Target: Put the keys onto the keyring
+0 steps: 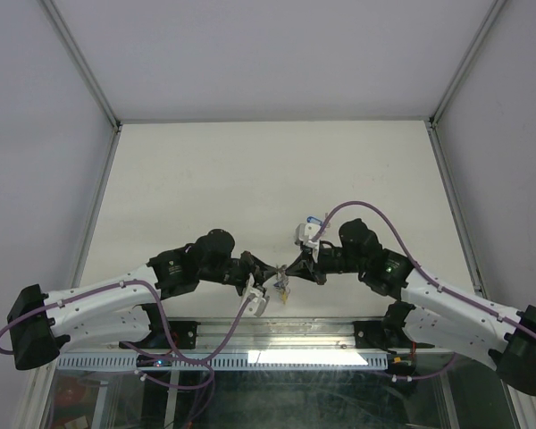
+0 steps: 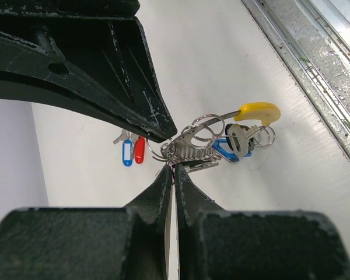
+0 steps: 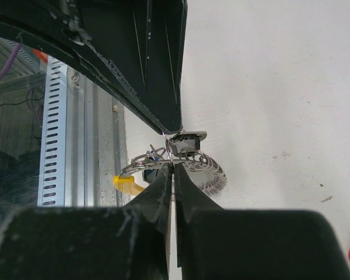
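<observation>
Most of the white tabletop [image 1: 268, 170] runs from the grippers away to the far wall, bounded left and right by pale walls with grey metal posts. That far side offers the widest room. Along the near edge a slotted silvery metal rail [image 1: 277, 335] crosses the scene, and the work sits close to it.

The white-and-black left arm [image 1: 116, 299] and right arm [image 1: 447, 299] reach in from the near corners and meet nose to nose at the middle. The left gripper [image 2: 170, 153] and right gripper [image 3: 172, 149] almost touch at the tips. Both have their jaws closed, pinching the same metal bunch.

That bunch is the large thin keyring [image 2: 256, 109], part yellow arc, part silvery beaded-looking wire. It hangs between the two grippers just far of the rail, with the yellow arc pointing toward the rail. Which strand each jaw pinches I cannot tell. One silvery key [image 2: 237, 139] with a blue tag hangs on the ring among little silvery split rings [image 2: 267, 135].

Two more small keys [image 2: 127, 154], one blue-tagged and one red-tagged [image 2: 139, 150], lie side by side on the table. They are near the bunch on its far side and apart from the ring.
</observation>
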Tool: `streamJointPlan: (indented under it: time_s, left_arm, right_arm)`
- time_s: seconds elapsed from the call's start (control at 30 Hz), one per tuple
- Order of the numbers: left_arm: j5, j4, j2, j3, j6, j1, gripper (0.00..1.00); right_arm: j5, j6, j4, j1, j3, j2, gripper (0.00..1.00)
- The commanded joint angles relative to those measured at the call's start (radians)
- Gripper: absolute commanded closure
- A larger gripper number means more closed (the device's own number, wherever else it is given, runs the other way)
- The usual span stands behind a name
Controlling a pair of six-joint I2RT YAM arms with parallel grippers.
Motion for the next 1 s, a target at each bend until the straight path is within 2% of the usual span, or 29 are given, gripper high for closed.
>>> streamJointPlan:
  time_s: [0.0,0.63,0.97]
  left_arm:
    - [0.009,0.004,0.003,0.043,-0.052,-0.007,1.00]
    - [0.029,0.032,0.044,0.040,-0.116,-0.012,1.00]
    - [-0.048,0.147,-0.022,-0.002,-0.296,-0.012,0.85]
  right_arm:
    - [0.029,0.038,0.136,-0.005,-0.007,-0.043,1.00]
    - [0.080,0.145,0.370,-0.005,-0.114,-0.095,1.00]
    - [0.095,0.153,0.384,-0.005,-0.143,-0.113,1.00]
